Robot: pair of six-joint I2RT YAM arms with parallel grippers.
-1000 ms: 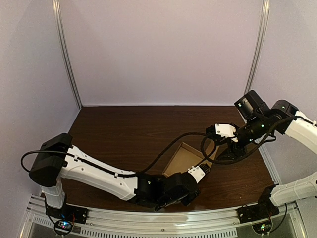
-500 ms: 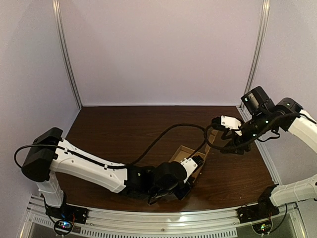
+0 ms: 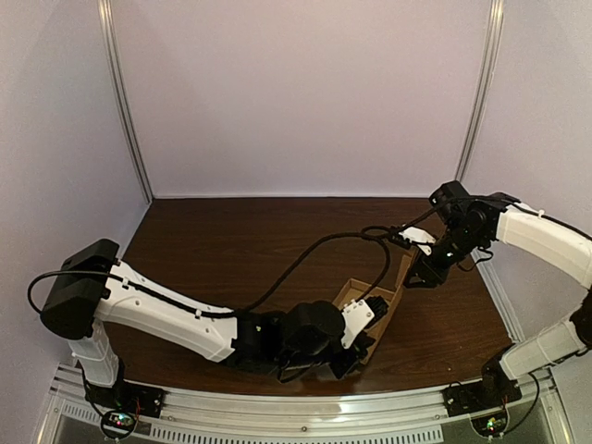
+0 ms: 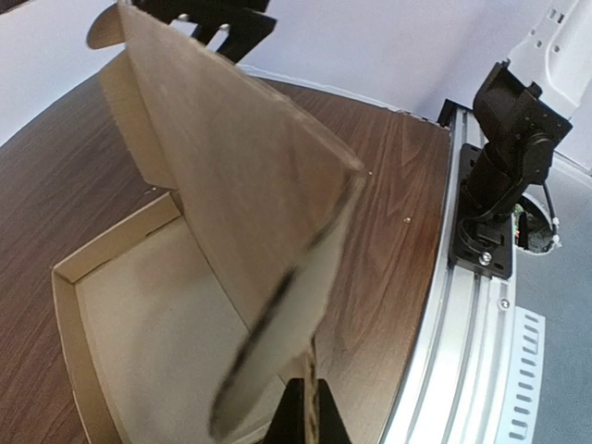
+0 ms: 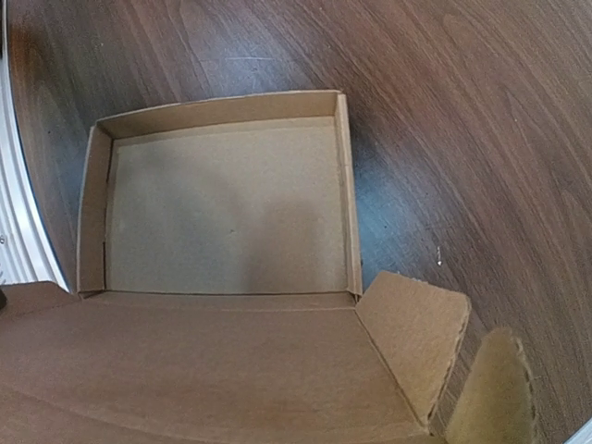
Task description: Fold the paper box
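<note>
The box (image 5: 222, 213) has its walls up and its lid (image 4: 231, 185) raised — closing and tucking remain — though whether the left hand (image 3: 367, 331) or right hand (image 3: 416, 270) grips the lid, I cannot tell.

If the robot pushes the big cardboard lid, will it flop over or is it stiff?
Probably stiff-ish but bendy: the lid stands up as one flat sheet, yet its thin edge curves. It likely feels light, being thin cardboard. The small side tab would probably fold easily along its crease.

Left gripper (image 3: 368, 326) low, right gripper (image 3: 418, 274) just beyond
</note>
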